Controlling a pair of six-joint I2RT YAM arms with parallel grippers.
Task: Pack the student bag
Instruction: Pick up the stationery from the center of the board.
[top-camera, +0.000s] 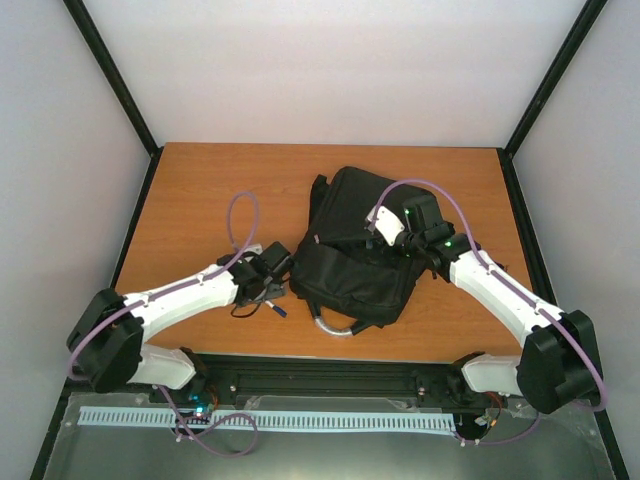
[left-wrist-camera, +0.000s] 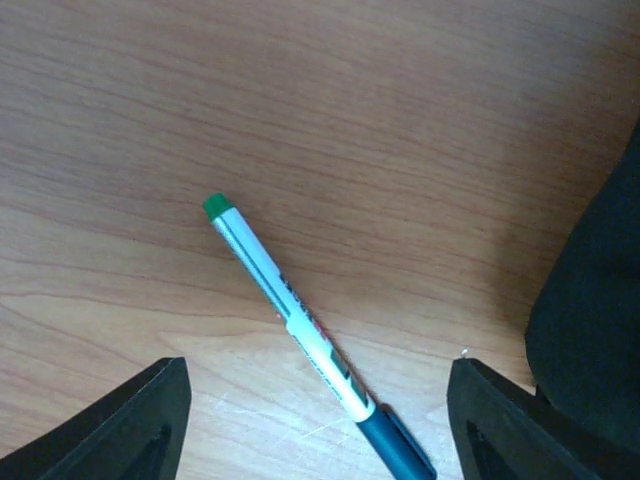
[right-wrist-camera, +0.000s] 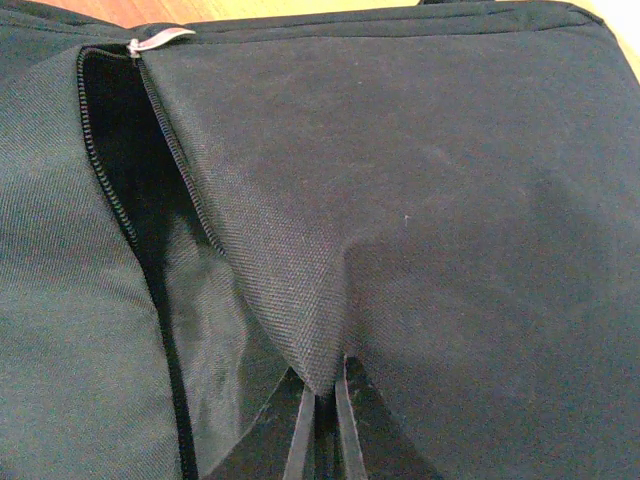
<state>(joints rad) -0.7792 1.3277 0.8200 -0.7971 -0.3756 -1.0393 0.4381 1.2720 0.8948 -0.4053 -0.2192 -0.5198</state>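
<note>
Pinching a fold of black fabric, the right claw (right-wrist-camera: 322, 400) is closed on the student bag (top-camera: 340, 275) just beside the zip opening (right-wrist-camera: 135, 200). It holds the flap up so that the slot gapes. The bag lies flat at the middle of the table (top-camera: 200, 190), with its grey handle (top-camera: 335, 326) toward the arms. The left claw (left-wrist-camera: 315, 400) hangs low over the wood with its jaws wide. They straddle a pen (left-wrist-camera: 290, 315) that lies slantwise between them, untouched, with the bag edge near one finger (left-wrist-camera: 520, 430).

Probable faults from this position:

1. Pen escapes. The round barrel lies oblique to the jaws, so closing may spin or roll it out of the grip.
2. Fabric snag. The finger on the bag side may catch the bag edge during descent or closure and drag the bag.
3. Table strike. Excess descent would press the fingertips into the wood.
4. Opening collapses. The right claw holds only a small fold. If the fabric slips, the slot shuts and the pen lands outside.
5. Pen jams. A pen carried crosswise to the narrow slot may catch on the zip teeth.
</note>
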